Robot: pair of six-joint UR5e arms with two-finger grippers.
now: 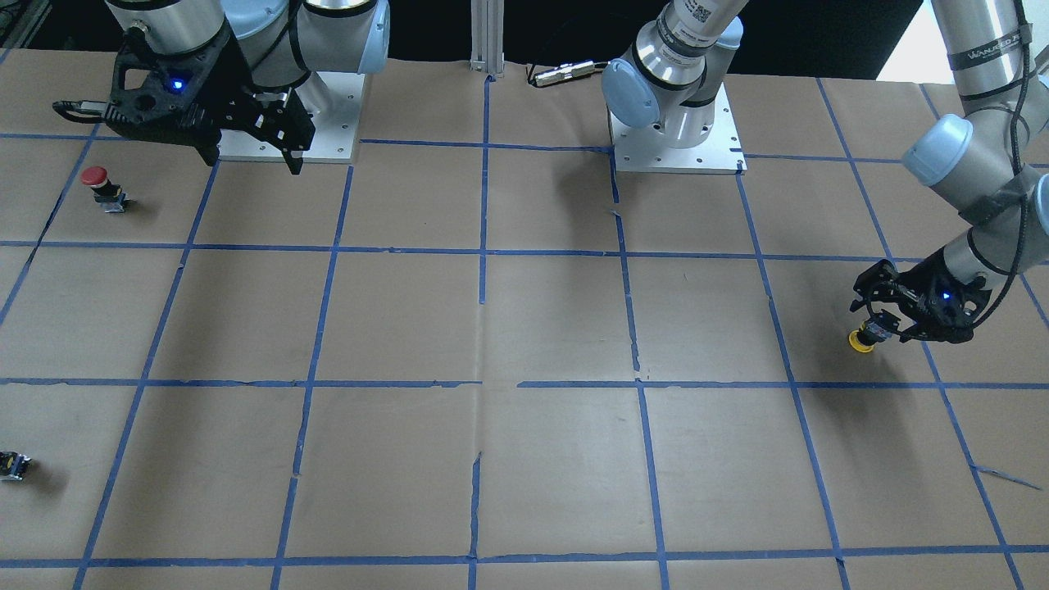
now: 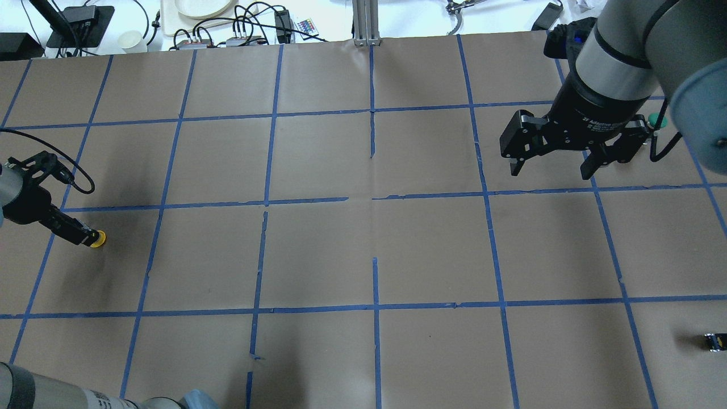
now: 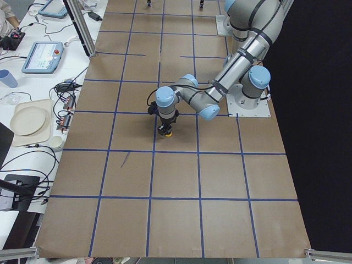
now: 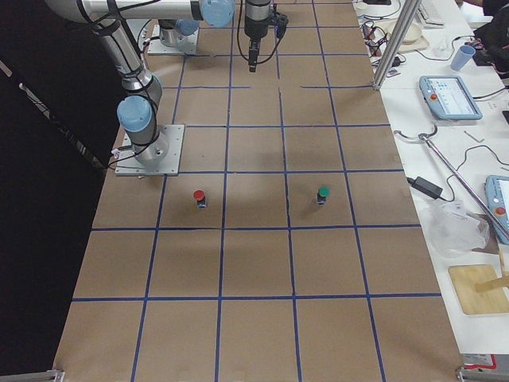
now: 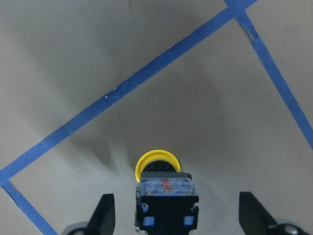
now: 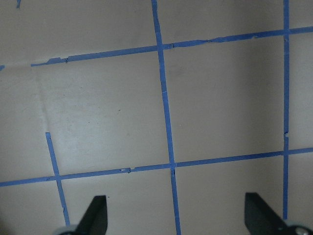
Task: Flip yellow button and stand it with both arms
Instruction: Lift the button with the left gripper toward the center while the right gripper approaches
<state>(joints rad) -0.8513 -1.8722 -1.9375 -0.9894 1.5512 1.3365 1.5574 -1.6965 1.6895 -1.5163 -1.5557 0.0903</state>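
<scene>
four views over table point(image 2: 431, 255), two wrist close-ups

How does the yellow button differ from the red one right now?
The yellow button is tipped, cap lowest; the red button stands upright, cap on top. The yellow button sits between the open fingers of the left hand; the red button stands free. Both have round caps on dark bodies.

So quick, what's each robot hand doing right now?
Left gripper: open, jaws either side of the yellow button, not gripping it.
Right gripper: open, empty.
</scene>
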